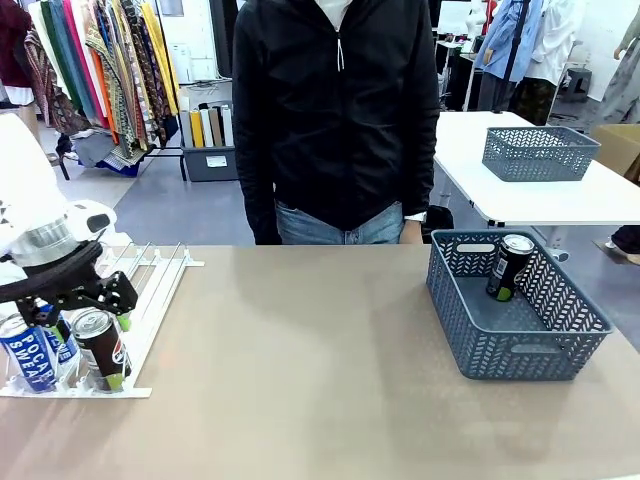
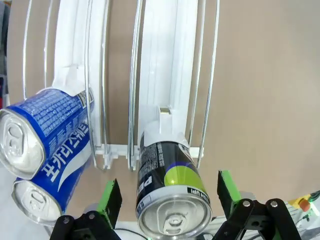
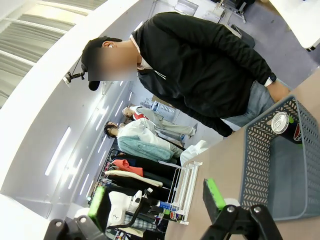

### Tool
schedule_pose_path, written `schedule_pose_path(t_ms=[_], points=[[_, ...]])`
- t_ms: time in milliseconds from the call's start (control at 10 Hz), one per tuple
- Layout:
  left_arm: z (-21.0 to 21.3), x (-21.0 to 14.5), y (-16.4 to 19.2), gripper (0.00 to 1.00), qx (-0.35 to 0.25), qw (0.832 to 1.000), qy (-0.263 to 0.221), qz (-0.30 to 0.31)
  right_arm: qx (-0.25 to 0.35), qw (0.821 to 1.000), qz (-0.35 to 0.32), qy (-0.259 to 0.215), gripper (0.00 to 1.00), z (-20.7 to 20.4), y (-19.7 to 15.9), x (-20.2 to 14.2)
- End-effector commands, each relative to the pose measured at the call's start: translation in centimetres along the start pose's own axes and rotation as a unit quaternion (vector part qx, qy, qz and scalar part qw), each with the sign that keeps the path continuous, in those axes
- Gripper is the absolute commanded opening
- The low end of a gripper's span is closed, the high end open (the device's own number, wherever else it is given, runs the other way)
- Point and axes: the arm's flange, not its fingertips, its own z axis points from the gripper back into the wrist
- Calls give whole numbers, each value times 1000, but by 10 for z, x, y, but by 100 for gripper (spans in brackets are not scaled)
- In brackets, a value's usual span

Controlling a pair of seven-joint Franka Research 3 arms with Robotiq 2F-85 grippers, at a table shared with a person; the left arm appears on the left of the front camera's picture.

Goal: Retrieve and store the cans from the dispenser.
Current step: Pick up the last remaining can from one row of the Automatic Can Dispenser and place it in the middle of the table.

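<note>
A Pepsi can (image 2: pixel 172 210) stands top-up in the dispenser (image 2: pixel 165 75), untouched between the left gripper's (image 2: pixel 168 190) wide-open jaws. The three-o'clock basket (image 1: pixel 520 350) holds a second can (image 1: pixel 510 265).

A person (image 1: pixel 335 110) in a black jacket stands behind the brown desk (image 1: pixel 320 340); a grey basket (image 1: pixel 538 152) sits on a white desk (image 1: pixel 600 198) beyond.

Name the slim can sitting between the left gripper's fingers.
The black Pepsi can with silver top; the two blue Pocari Sweat cans lie beside it, outside the open left gripper.
</note>
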Motion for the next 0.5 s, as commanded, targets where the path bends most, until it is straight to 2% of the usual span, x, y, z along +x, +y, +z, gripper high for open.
schedule_pose_path(t_ms=[0, 200, 300, 400], points=[[-8, 0, -3, 100, 12, 1000, -7, 7, 15, 1000, 2, -10, 100, -1, 3, 2], [-10, 0, -4, 100, 14, 1000, -1, 10, 15, 1000, 2, -10, 100, -1, 3, 2], [-9, 0, -4, 91, 11, 1000, 0, 11, 15, 1000, 2, -10, 100, -1, 3, 2], [-8, 0, -4, 36, 10, 1000, -6, 14, 15, 1000, 2, -10, 100, -1, 3, 2]])
